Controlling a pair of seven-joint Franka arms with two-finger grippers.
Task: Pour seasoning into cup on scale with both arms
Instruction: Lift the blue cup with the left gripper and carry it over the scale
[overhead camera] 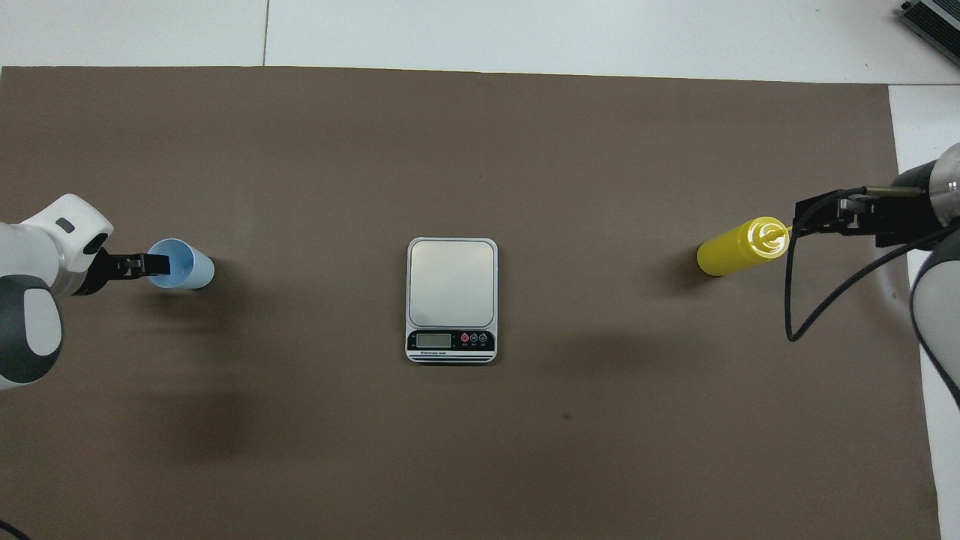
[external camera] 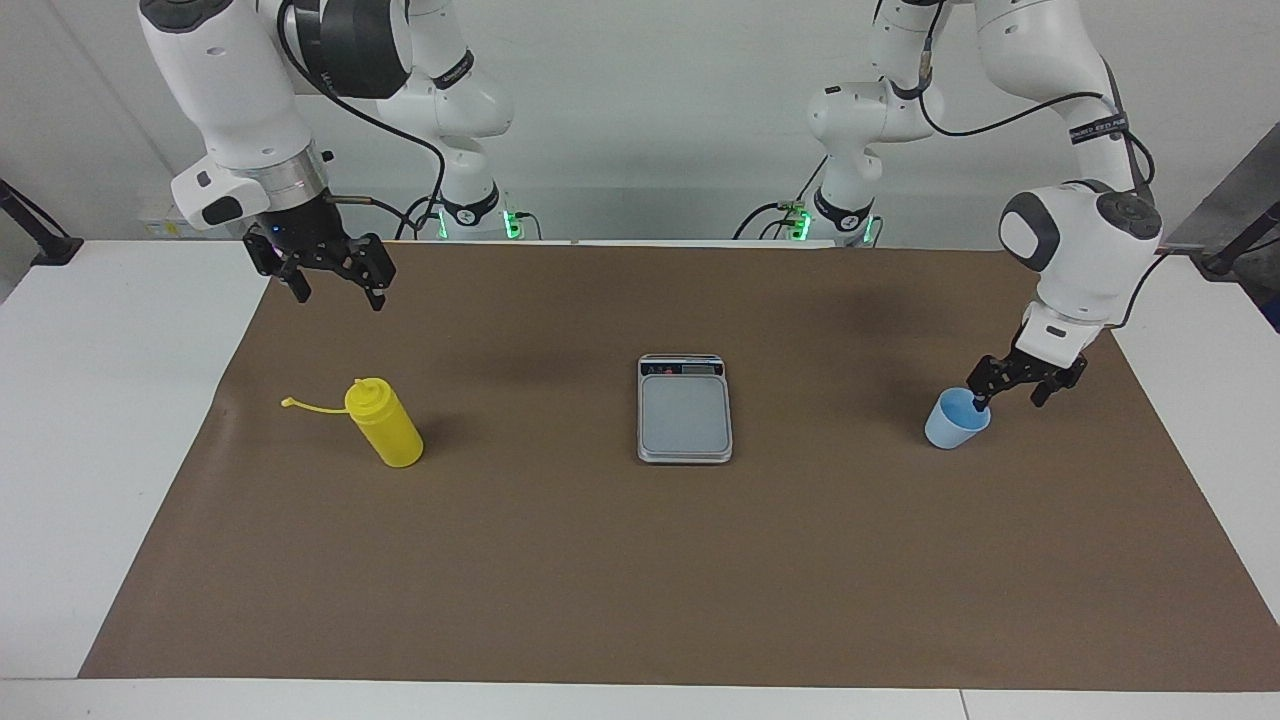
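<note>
The yellow seasoning bottle (external camera: 385,425) stands upright on the brown mat toward the right arm's end, its cap strap (external camera: 310,406) sticking out sideways; it also shows in the overhead view (overhead camera: 739,251). My right gripper (external camera: 338,293) (overhead camera: 806,217) is open and empty, raised over the mat beside the bottle. The light blue cup (external camera: 957,420) stands toward the left arm's end (overhead camera: 184,264). My left gripper (external camera: 1010,397) is open, low at the cup, one finger inside the rim and one outside (overhead camera: 154,264). The scale (external camera: 685,410) lies empty at the mat's middle (overhead camera: 451,285).
The brown mat (external camera: 640,570) covers most of the white table (external camera: 90,420). The scale's display strip is on its edge nearer to the robots. Bare mat lies between the scale and each of the cup and bottle.
</note>
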